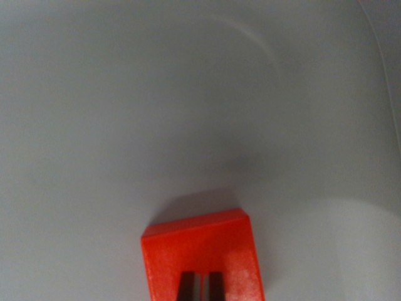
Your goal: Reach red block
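red block [199, 251] directly beneath two dark fingers [187, 287], nearly closed, holding nothing

A plain pale grey table [188, 94] fills the view, with a faint curved mark near its top.

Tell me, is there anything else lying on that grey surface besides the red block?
No, in the wrist view only the red block sits low in the picture on the plain grey surface.
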